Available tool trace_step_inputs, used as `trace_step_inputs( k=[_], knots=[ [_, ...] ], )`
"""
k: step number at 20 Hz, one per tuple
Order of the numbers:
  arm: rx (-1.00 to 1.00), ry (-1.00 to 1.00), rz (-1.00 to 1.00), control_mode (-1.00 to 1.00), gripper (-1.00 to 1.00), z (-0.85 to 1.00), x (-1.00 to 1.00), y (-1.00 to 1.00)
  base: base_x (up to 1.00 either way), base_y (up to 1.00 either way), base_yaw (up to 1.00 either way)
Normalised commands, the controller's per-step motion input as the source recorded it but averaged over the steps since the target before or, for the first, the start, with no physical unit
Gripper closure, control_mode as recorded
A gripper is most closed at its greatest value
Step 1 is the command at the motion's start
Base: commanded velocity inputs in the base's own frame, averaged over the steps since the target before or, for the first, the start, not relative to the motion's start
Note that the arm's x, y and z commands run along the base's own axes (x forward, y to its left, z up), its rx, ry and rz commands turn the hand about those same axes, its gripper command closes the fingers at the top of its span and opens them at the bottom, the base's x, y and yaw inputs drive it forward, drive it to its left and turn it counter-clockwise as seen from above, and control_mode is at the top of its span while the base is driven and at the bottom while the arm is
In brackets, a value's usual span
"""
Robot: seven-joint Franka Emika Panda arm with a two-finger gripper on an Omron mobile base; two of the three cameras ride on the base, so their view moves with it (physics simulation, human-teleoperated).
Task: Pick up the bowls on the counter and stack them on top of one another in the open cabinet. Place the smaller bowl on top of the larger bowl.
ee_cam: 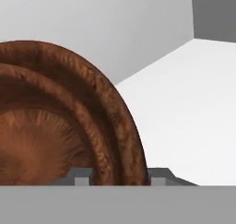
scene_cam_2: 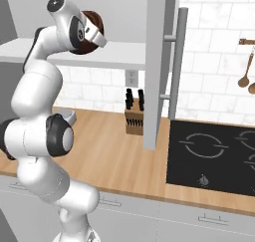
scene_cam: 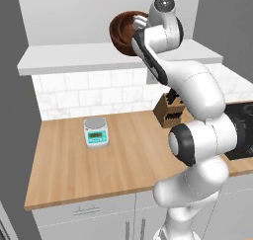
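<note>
A simulated kitchen is shown, with white tiled walls, a long wood-plank counter (scene_cam: 123, 150) over white drawer fronts, and a pale open cabinet (scene_cam: 74, 61) mounted above it.

In the hand view the two fingertips (ee_cam: 82, 179) are seen set on either side of two nested brown rims, one tip inside and one outside. The gripper (ee_cam: 117, 179) is thus placed astride the bowl walls, holding them up. The inner rim belongs to the smaller bowl (ee_cam: 37, 149), which is seated inside the larger bowl (ee_cam: 108, 103), the two edges running close together and nearly concentric. To the right of the outer rim, bare white shelf board is seen stretching away to the plain back wall and to a grey side panel at the far corner.

From the left base view the stacked bowls (scene_cam: 123, 32) are seen held tipped on their side above the cabinet shelf, partly covered by the raised hand. In the right base view only a dark brown sliver is seen behind the wrist.

Below, a kitchen scale (scene_cam: 96, 131) is stood on the counter, well apart from a knife block (scene_cam_2: 134, 114) near the wall. A black cooktop (scene_cam_2: 214, 156) is set into the counter further right, beyond a grey upright panel (scene_cam_2: 155, 66).
</note>
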Motion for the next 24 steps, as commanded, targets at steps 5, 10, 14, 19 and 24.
trace_step_inputs(
  k=[5, 10, 14, 19, 24],
  knots=[
    [0.0, -0.2, -0.02, -1.0, -1.0, 0.0, -0.27, 0.0, 0.0, 0.0, 0.0],
    [-0.01, -0.42, -0.01, -1.0, -1.0, -0.22, -0.92, 0.0, 0.0, 0.0, 0.0],
    [-0.02, -0.27, 0.0, -1.0, -1.0, -0.64, -1.0, -0.09, 0.0, 0.0, 0.0],
    [-0.08, -0.01, 0.0, -1.0, -1.0, -0.96, -1.0, -0.22, 0.0, 0.0, 0.0],
    [-0.26, 0.07, 0.0, -1.0, -1.0, -1.0, -1.0, -0.09, 0.0, 0.0, 0.0]
  ],
)
